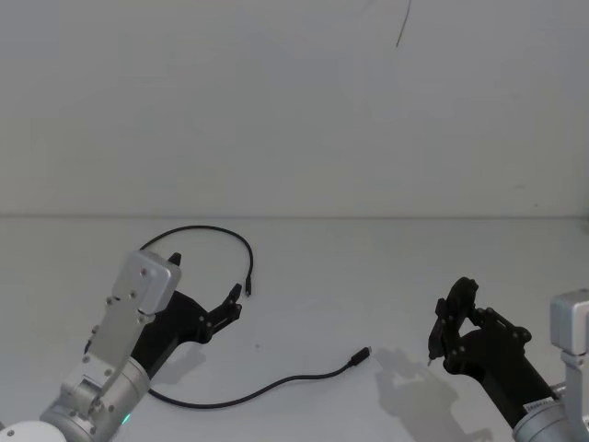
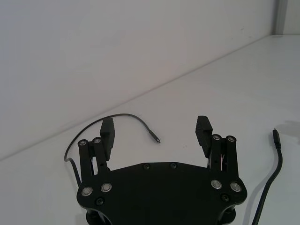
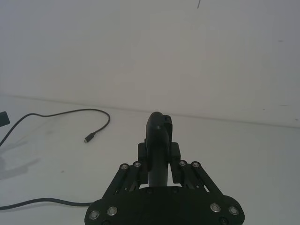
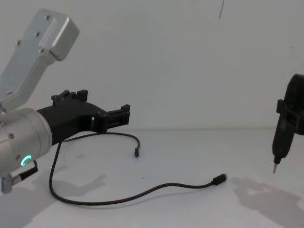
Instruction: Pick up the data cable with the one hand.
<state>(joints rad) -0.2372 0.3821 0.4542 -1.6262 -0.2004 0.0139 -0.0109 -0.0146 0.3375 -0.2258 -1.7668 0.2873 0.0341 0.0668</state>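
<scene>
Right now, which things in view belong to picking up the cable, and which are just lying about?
In the job: cable; left tool, open, near the cable.
Lying about: right tool, shut, parked at the right; table.

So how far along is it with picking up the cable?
Nothing finished: the data cable lies flat on the table. In hand: the left gripper hovers open above its looped end. Still to do: lower, close, lift. The right gripper is parked on the right.
</scene>
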